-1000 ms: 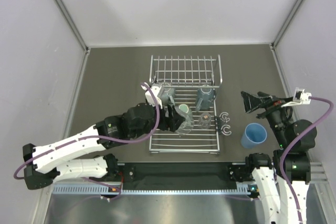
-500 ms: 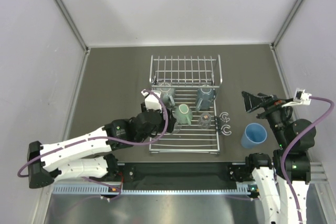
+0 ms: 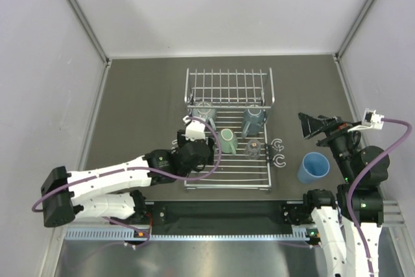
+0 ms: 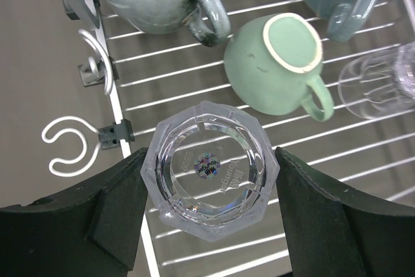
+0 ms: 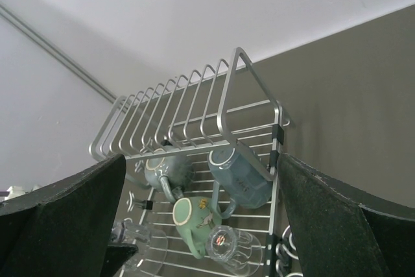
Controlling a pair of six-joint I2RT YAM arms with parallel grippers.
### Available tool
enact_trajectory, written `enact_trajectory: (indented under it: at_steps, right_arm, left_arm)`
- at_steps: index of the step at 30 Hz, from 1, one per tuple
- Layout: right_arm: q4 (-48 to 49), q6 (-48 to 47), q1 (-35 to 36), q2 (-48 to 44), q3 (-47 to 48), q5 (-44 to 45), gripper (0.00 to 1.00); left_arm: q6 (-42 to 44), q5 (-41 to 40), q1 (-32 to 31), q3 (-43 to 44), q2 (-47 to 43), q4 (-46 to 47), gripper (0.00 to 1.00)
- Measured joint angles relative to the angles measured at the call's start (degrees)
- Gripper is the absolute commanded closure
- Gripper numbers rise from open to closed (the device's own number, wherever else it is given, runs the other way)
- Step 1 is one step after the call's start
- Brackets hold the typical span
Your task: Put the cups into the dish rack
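Observation:
My left gripper [image 3: 211,154] is over the near left part of the dish rack [image 3: 227,174], its jaws against both sides of a clear tumbler [image 4: 211,170] held base-up just above the bars. In the rack lie a mint-green mug [image 3: 227,141], two grey-blue mugs [image 3: 206,115] [image 3: 254,120] and a second clear tumbler [image 3: 253,149]. A light-blue tumbler [image 3: 314,167] stands on the table to the right of the rack. My right gripper [image 3: 303,126] is open and empty, raised to the right of the rack.
The rack's hinged panel [image 3: 228,87] stands upright at its far edge. White C-shaped clips [image 3: 279,152] lie between the rack and the light-blue tumbler, and more clips [image 4: 68,147] sit at the rack's left edge. Grey walls surround the table.
My left gripper has drawn back toward the near left of the rack, uncovering the mint-green mug. The right arm has not moved.

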Motion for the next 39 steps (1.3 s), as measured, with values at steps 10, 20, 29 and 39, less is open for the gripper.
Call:
enact_trajectory:
  at_steps: [10,20,29,39]
  right_arm:
    - [-0.50,-0.02,0.00,0.33,-0.74,0.04,0.00]
    - [-0.59,-0.02,0.00,0.76,-0.85,0.04,0.00]
    - [-0.59,0.07,0.00,1.53,-1.51,0.00,0.00]
    - [-0.48,0.13,0.00,2.38,-1.51,-0.09,0.00]
  left_arm:
    - [4.13,-2.93,0.00,0.02,6.56,2.75,1.00]
    - [6.64,-4.02,0.35,0.26,9.11,4.50,1.00]
    - [7.69,-4.42,1.31,1.14,10.64,5.75,0.99]
    - [8.59,-3.67,3.02,1.55,11.39,6.60,0.70]
